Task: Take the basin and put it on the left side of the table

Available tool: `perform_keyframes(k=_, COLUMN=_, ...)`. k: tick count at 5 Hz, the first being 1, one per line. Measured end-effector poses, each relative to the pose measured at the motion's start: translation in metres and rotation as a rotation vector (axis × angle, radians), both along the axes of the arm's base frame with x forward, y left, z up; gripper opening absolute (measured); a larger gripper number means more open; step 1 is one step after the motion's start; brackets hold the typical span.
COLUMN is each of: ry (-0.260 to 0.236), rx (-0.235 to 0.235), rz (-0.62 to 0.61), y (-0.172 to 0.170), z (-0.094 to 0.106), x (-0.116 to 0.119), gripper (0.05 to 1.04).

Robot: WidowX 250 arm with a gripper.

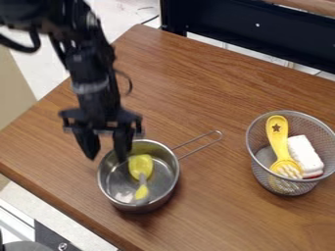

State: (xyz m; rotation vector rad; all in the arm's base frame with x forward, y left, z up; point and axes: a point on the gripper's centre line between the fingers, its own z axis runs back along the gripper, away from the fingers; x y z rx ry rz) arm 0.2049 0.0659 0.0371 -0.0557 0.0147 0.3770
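Observation:
My gripper stands open at the left of the table, over the upper-left edge of a round metal basin with a wire handle. One fingertip is outside the rim on the left, the other over or just inside it; whether either touches the metal I cannot tell. Inside the basin lies a yellow utensil with a greyish middle. The handle points up and right across the wood. The basin sits upright near the front-left edge of the table.
On the right, a wire mesh basket holds a yellow slotted utensil and a white item with a red underside. A dark metal frame runs behind the table. The table's front edge slants below the basin.

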Motion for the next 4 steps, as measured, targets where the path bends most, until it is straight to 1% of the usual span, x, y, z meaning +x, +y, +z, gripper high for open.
perform_keyframes(k=1, ry=-0.026, rx=0.009, rz=0.065, y=0.000, z=0.025, x=0.009, gripper=0.990)
perform_keyframes(k=2, ry=-0.050, rx=0.029, rz=0.106, y=-0.003, z=0.047, x=0.022, gripper=0.997)
perform_keyframes(k=3, ry=-0.081, rx=0.035, rz=0.177, y=-0.020, z=0.055, x=0.051, gripper=0.997)
perform_keyframes(k=4, ry=-0.090, rx=0.059, rz=0.177, y=-0.039, z=0.045, x=0.073, gripper=0.997)
